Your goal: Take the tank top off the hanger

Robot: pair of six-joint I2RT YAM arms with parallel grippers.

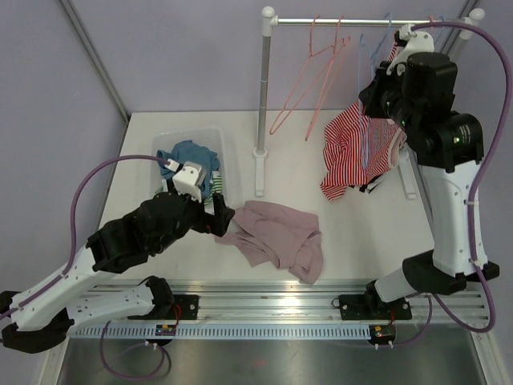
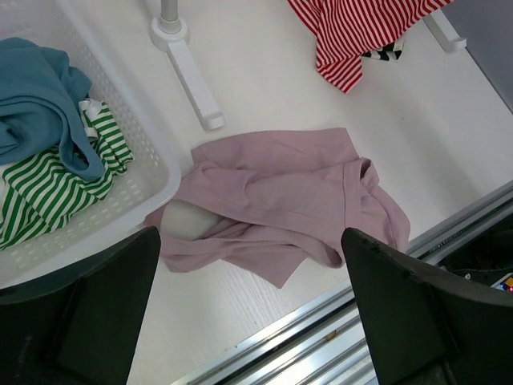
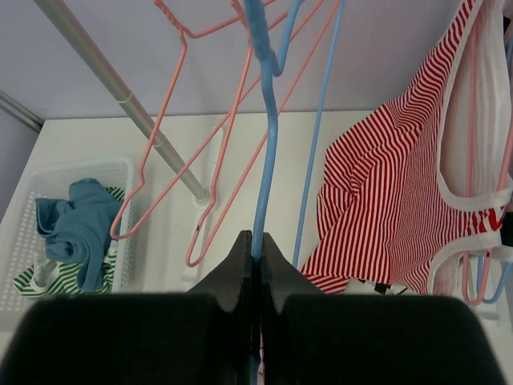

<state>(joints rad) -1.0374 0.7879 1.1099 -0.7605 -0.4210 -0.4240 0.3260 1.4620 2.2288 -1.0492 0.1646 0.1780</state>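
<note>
the left pincer point(image 2: 250, 261) is hovering wide open over a pink shirt point(image 2: 272, 200) that is lying crumpled on the desk point(image 2: 417, 120), beside a basket point(image 2: 152, 172) of clothes. the right pincer point(image 3: 256, 241) is pinching shut on a blue hanger point(image 3: 271, 144) up by the rail point(image 3: 96, 72). the red striped tank top point(image 3: 385, 192) is hanging just right of that pincer, up off the desk.
</note>
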